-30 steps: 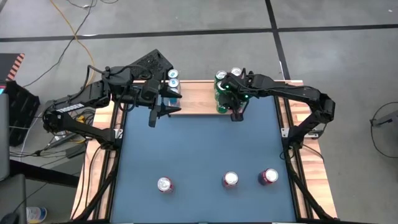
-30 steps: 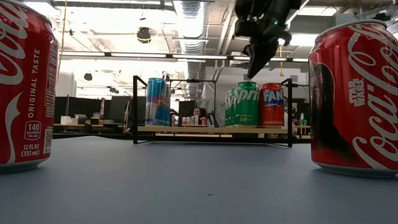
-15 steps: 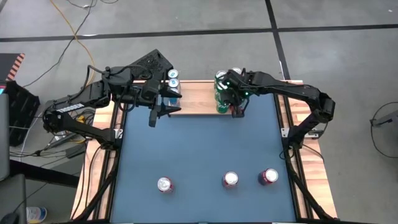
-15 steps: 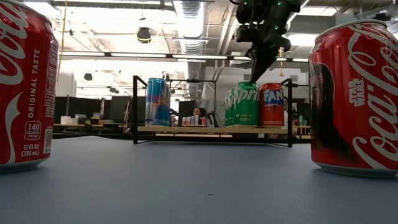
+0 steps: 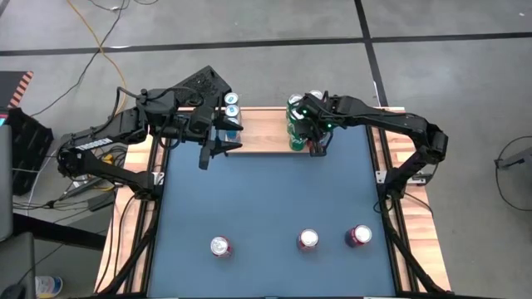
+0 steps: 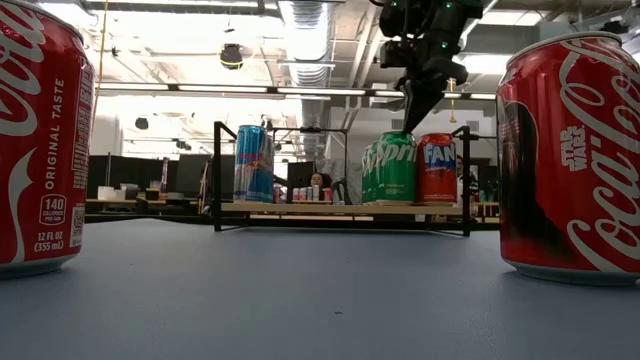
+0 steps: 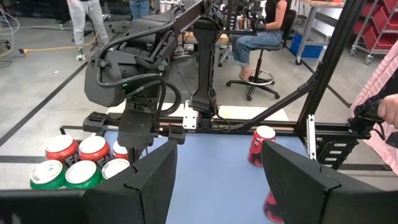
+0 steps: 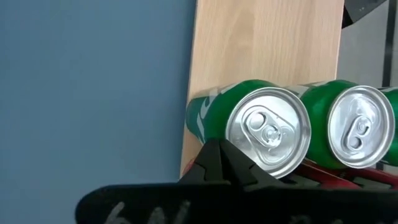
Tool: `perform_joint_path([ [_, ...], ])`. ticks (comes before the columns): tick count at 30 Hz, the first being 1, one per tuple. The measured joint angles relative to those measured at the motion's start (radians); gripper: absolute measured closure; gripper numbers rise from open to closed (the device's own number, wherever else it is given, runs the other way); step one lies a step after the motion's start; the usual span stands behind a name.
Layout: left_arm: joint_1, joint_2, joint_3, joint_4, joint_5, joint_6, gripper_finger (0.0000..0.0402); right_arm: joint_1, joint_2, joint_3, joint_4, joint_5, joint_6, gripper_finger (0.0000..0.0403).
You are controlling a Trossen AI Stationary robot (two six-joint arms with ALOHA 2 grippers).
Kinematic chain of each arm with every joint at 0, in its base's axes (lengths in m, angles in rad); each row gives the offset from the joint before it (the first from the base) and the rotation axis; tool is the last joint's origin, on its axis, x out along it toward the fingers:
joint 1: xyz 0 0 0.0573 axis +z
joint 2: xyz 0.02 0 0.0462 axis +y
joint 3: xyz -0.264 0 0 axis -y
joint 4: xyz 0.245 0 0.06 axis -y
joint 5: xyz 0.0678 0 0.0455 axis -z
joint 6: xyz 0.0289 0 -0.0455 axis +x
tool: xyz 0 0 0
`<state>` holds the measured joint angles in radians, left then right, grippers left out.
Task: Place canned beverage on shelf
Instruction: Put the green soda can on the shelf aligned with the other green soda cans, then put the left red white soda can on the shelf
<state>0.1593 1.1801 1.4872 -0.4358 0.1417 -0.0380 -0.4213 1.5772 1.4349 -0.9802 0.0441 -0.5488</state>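
So the shelf (image 5: 262, 133) is a small light-wood board with thin black wire frames at both ends, sitting along the far edge of the blue counter (image 5: 266, 199). In the low view it stands a bit off the counter on those frames.

On the shelf's left end there are three tall slim blue cans (image 5: 231, 105), silver tops, with a blue-and-pink print showing in the low view. On the right end there's a tight cluster: green Sprite cans (image 6: 396, 166) at the front and red Fanta cans (image 6: 437, 168) right beside them, all upright and touching each other.

The right hand (image 5: 317, 149) hangs just above that cluster at the shelf's front edge, fingers pinched fully together with nothing between them. Its wrist camera looks straight down on the silver lid of a green can.

The left hand (image 5: 216, 150) sits over the shelf's left part just in front of the blue cans, fingers spread fairly wide, nothing between them.

Three more cans stand near the counter's near edge, well apart from the shelf: a red Coca-Cola can (image 5: 220, 246) toward the left, another red can (image 5: 308, 240) around the middle, and a third red one (image 5: 359, 236) just beside it to the right. All upright, red with white script.
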Motion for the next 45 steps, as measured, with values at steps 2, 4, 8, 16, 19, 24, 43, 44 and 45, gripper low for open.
perform_joint_path([
  [2, 0.0, 0.0, 0.0, 0.0, 0.0, 0.0, 0.0182, 0.0, 0.0, 0.0, 0.0, 0.012, 0.0, 0.0403],
  [4, 0.0, 0.0, 0.0, -0.001, 0.0, 0.0, 0.0182, 0.0, 0.0, 0.0, 0.001, 0.02, 0.0, 0.0403],
  [8, 0.0, 0.0, 0.0, -0.019, -0.022, 0.0, 0.0182, 0.002, 0.0, 0.0, 0.005, 0.037, 0.004, 0.0403],
  [16, 0.0, 0.0, 0.0, -0.051, -0.042, -0.027, 0.0182, 0.041, -0.022, 0.009, -0.011, 0.037, 0.028, 0.0403],
  [19, -0.003, 0.0, 0.0, -0.072, -0.011, -0.028, 0.0182, 0.09, -0.066, 0.057, -0.033, 0.036, 0.041, 0.0403],
  [24, -0.052, 0.013, 0.0, -0.128, 0.029, -0.112, 0.0182, 0.183, -0.151, 0.181, -0.132, 0.011, 0.119, 0.0399],
  [43, -0.535, 0.172, 0.0, -0.324, 0.008, -0.612, 0.0182, 0.38, -0.346, 0.346, -0.294, 0.151, 0.335, 0.0223],
  [44, -0.554, 0.185, 0.0, -0.328, -0.001, -0.617, 0.0182, 0.383, -0.346, 0.346, -0.295, 0.164, 0.334, 0.0211],
  [45, -0.572, 0.197, 0.0, -0.325, -0.015, -0.631, 0.0182, 0.383, -0.346, 0.346, -0.294, 0.173, 0.334, 0.02],
])
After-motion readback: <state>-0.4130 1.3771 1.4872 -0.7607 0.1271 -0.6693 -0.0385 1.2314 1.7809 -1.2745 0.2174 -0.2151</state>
